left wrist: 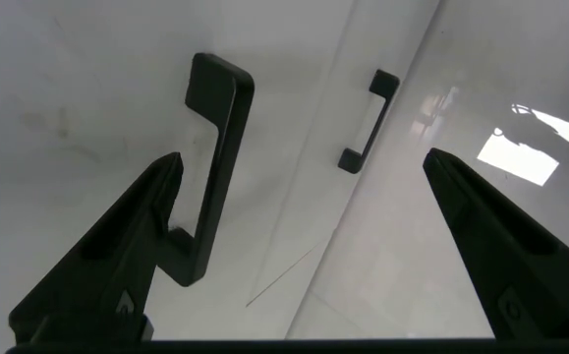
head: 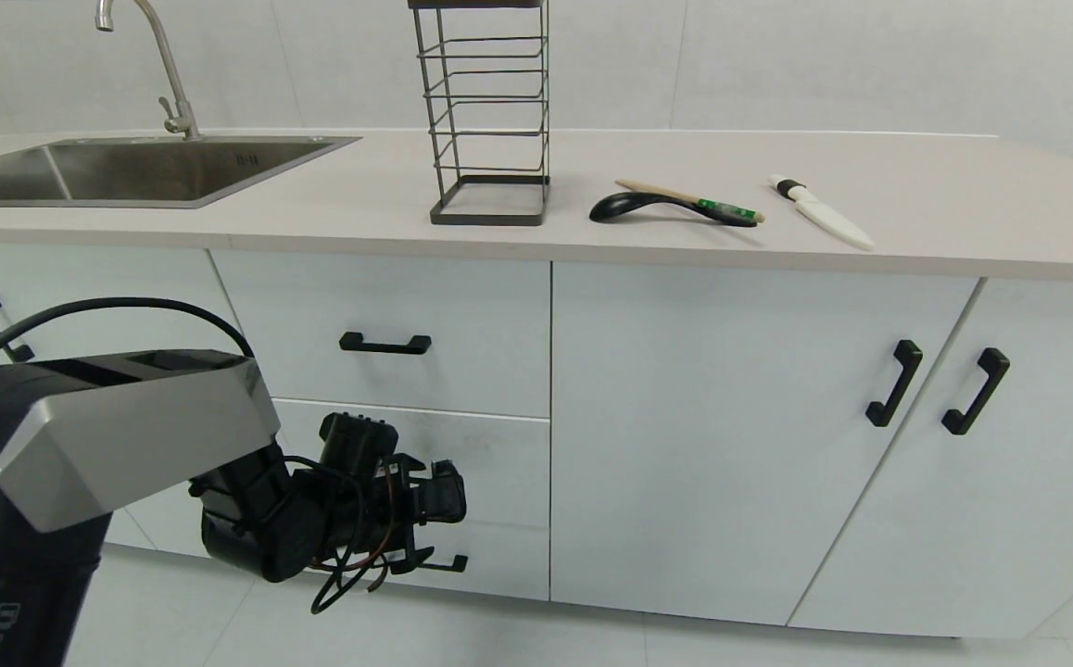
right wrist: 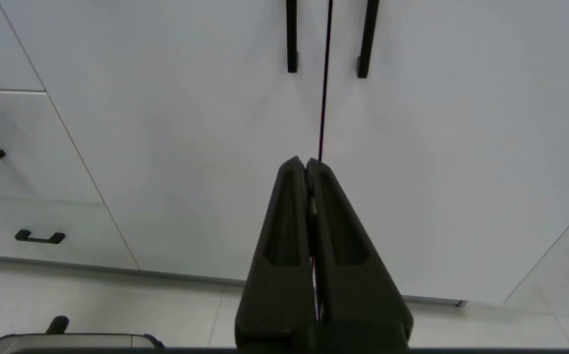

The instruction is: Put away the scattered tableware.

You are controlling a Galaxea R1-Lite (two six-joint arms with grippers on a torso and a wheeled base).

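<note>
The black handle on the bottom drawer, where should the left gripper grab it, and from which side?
Grip the lower drawer handle at the middle of its bar, head-on from the front, one finger above and one below. The bar stands off the drawer front on short legs, leaving a gap. The open left gripper faces it.

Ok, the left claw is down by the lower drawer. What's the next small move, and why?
Probably nudge the left claw sideways so the drawer handle is centred, before closing. The claw is open and the handle sits between its fingers, but close beside one finger. The spoon and knife lie on the counter.
</note>
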